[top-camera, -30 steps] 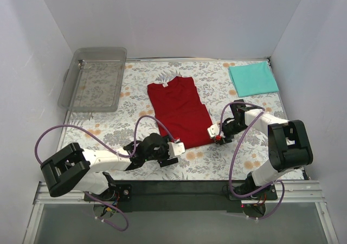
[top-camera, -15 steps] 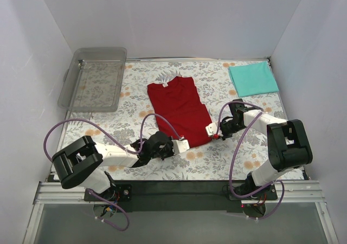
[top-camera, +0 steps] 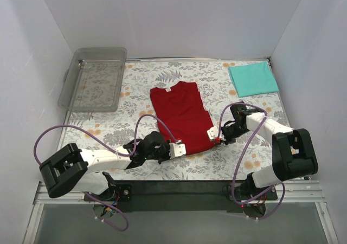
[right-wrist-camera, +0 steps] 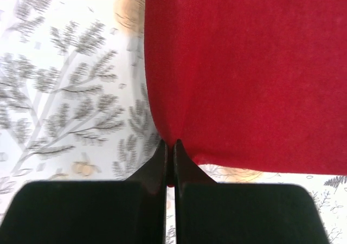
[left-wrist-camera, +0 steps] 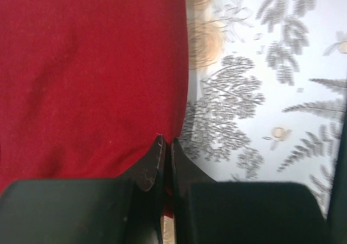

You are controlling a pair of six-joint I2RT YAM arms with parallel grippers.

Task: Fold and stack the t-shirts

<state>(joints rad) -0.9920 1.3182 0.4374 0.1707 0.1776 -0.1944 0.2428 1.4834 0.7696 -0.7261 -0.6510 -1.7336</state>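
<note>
Hem corners of dark red short-sleeved cloth t-shirt (top-camera: 181,114), flat on floral worktop (top-camera: 135,92): left gripper (left-wrist-camera: 164,142) jaws clamped on left one, right gripper (right-wrist-camera: 169,144) on right. Long axis runs away from jaws twd collar. Teal folded t-shirt (top-camera: 253,78) sits beyond its right side.

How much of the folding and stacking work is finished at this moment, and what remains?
Done: the teal shirt lies folded flat at the far right corner. The red shirt shows no sleeves sticking out, so its sides seem folded in. In hand: the left gripper and right gripper are shut on its two near hem corners. Remaining: fold it up, then stack both shirts.
</note>
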